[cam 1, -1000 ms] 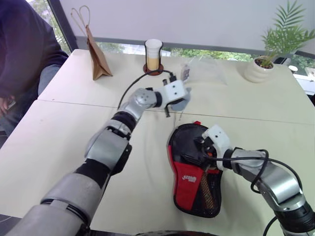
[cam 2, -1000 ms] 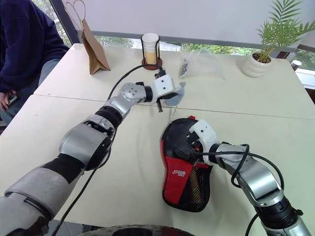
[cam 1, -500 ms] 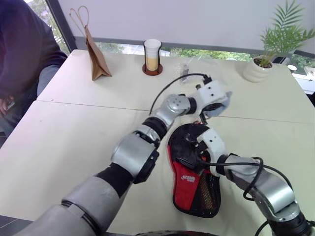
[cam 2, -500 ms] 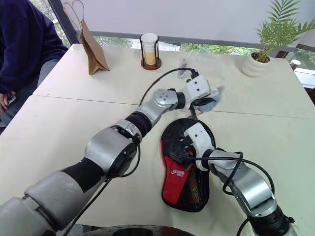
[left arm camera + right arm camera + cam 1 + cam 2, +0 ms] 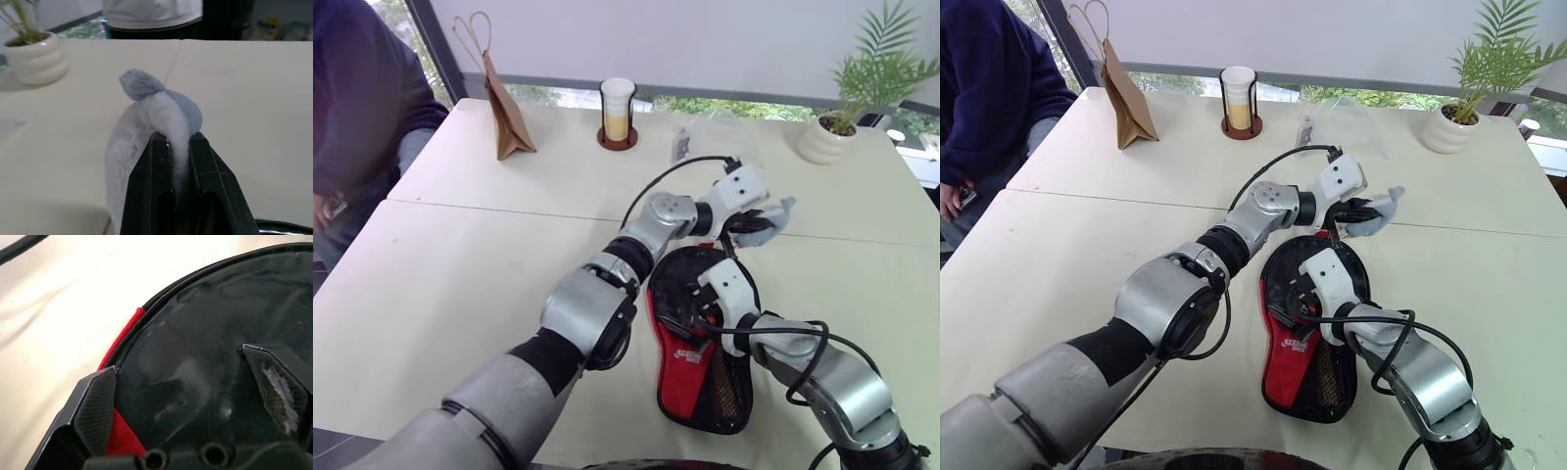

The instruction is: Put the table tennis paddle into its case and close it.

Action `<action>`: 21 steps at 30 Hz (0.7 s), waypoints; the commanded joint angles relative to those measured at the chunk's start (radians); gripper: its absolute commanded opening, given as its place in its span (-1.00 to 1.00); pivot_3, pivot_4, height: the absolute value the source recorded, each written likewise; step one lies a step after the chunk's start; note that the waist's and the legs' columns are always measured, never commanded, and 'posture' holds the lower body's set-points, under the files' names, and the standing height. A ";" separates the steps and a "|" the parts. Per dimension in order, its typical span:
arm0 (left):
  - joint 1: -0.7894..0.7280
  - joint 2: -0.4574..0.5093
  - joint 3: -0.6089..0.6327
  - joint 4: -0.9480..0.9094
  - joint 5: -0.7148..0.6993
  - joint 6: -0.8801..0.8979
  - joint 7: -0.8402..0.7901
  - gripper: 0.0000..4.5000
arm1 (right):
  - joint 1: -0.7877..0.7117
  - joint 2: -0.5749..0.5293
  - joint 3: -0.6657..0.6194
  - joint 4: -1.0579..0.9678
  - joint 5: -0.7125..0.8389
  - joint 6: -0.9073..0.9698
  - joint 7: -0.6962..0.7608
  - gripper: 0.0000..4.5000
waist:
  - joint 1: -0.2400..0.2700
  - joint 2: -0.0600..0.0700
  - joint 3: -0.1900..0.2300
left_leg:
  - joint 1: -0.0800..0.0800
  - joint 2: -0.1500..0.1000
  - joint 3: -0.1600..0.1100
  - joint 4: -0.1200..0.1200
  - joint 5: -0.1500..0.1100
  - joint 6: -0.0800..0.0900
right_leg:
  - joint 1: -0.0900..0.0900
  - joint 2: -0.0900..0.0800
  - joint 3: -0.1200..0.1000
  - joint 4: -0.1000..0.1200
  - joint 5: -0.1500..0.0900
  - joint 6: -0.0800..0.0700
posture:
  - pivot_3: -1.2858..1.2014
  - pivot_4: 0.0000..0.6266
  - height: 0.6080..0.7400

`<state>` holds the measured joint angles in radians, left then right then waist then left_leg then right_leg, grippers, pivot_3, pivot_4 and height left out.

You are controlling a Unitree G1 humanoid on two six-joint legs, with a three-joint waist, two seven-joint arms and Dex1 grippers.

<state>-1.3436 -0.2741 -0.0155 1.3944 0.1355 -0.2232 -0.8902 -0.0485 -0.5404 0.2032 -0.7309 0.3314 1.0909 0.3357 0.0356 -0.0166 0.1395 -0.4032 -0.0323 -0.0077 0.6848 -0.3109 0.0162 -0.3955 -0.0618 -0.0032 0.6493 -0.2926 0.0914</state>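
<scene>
My left gripper is pinching the grey fluffy ball, while my right gripper is hanging spread over the paddle case.

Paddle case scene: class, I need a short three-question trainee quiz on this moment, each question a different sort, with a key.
1. True or false: the left gripper is shut on the grey fluffy ball.
2. The right gripper is: A open over the case; B holding the cup; C touching the plant pot.
3. Fill in: the brown paper bag stands on the ____.

Key: 1 true; 2 A; 3 table.
</scene>
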 commanded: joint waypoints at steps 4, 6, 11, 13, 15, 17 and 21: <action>0.009 -0.106 -0.005 -0.037 -0.009 0.012 -0.040 0.43 | 0.034 -0.017 0.053 0.075 0.008 0.037 0.033 1.00 | 0.000 0.000 0.000 | 0.000 0.000 0.000 0.000 0.000 0.000 | 0.000 0.000 0.000 0.000 0.000 0.000 | 0.03 -0.52 1.00; 0.009 -0.090 -0.001 -0.038 -0.015 0.024 -0.046 0.91 | 0.027 -0.027 0.044 0.085 0.006 0.028 0.043 1.00 | -0.001 0.000 0.000 | 0.000 0.000 0.000 0.000 0.000 0.000 | 0.000 0.000 0.000 0.000 0.000 0.000 | 0.03 -0.52 1.00; -0.011 -0.030 0.057 -0.043 -0.073 0.085 -0.089 0.98 | 0.009 -0.055 0.007 0.101 0.009 0.008 0.077 1.00 | -0.002 0.000 0.000 | 0.000 0.000 0.000 0.000 0.000 0.000 | 0.000 0.000 0.000 0.000 0.000 0.000 | 0.03 -0.52 1.00; -0.019 0.000 0.074 -0.046 -0.086 0.102 -0.103 0.98 | 0.007 -0.072 -0.011 0.105 0.009 -0.004 0.094 1.00 | -0.002 0.000 0.000 | 0.000 0.000 0.000 0.000 0.000 0.000 | 0.000 0.000 0.000 0.000 0.000 0.000 | 0.03 -0.52 1.00; -0.026 0.041 0.087 -0.051 -0.098 0.110 -0.136 0.98 | 0.006 -0.083 -0.038 0.088 0.016 -0.009 0.105 1.00 | 0.000 0.000 0.000 | 0.000 0.000 0.000 0.000 0.000 0.000 | 0.000 0.000 0.000 0.000 0.000 0.000 | 0.03 -0.52 1.00; -0.016 0.122 0.075 -0.064 -0.086 0.079 -0.203 0.98 | -0.002 -0.110 -0.091 0.047 0.033 0.003 0.123 1.00 | 0.000 0.000 0.000 | 0.000 0.000 0.000 0.000 0.000 0.000 | 0.000 0.000 0.000 0.000 0.000 0.000 | 0.03 -0.52 1.00; 0.034 0.231 0.036 -0.086 -0.062 0.003 -0.327 0.98 | -0.044 -0.153 -0.187 -0.018 0.081 0.051 0.151 1.00 | -0.009 0.001 0.000 | -0.001 0.000 0.000 -0.001 0.000 -0.001 | -0.002 0.000 0.000 0.001 0.000 0.000 | 0.03 -0.52 1.00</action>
<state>-1.3222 -0.0405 0.0316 1.3389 0.0719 -0.1844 -1.1654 -0.0770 -0.6814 0.0579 -0.7116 0.3883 1.1164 0.4769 0.0262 -0.0158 0.1399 -0.4046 -0.0322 -0.0077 0.6839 -0.3103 0.0152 -0.3982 -0.0619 -0.0028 0.6502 -0.2926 0.0913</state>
